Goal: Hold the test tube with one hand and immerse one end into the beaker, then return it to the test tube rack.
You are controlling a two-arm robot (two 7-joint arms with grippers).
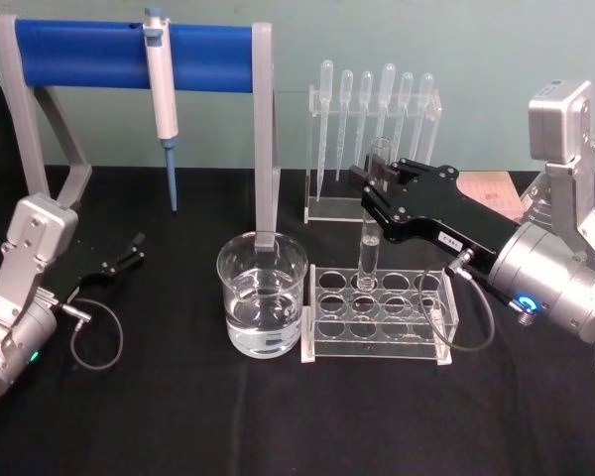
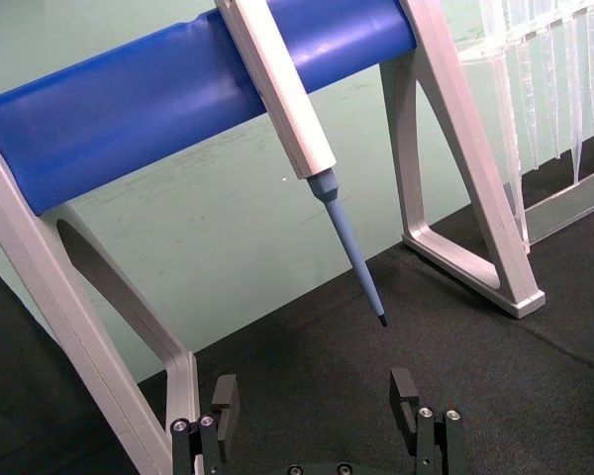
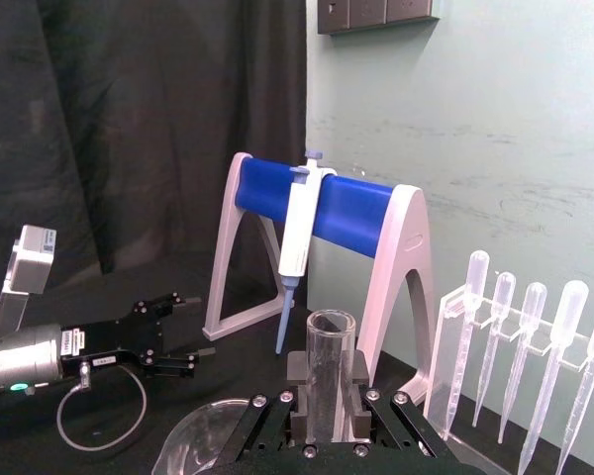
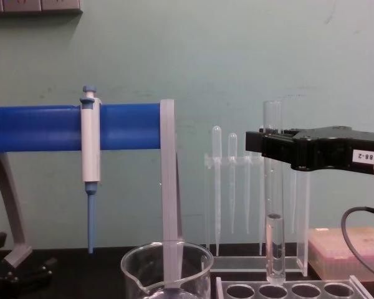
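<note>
Right end effector (image 1: 375, 188) is clamped on the test tube (image 1: 367, 253) near its rim. Tube is upright, base just over a back-row hole of the rack (image 1: 313, 342). The high grip likely keeps the lower end free. Beaker (image 1: 230, 288) stands just left of the rack. Left end effector (image 1: 131, 250) is parked far left, fingers apart.

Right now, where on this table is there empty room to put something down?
The wide front strip of the table, before the beaker and rack, is bare. So is the patch between the left gripper and the beaker. It is crowded at the rack, where the right gripper holds the tube.
</note>
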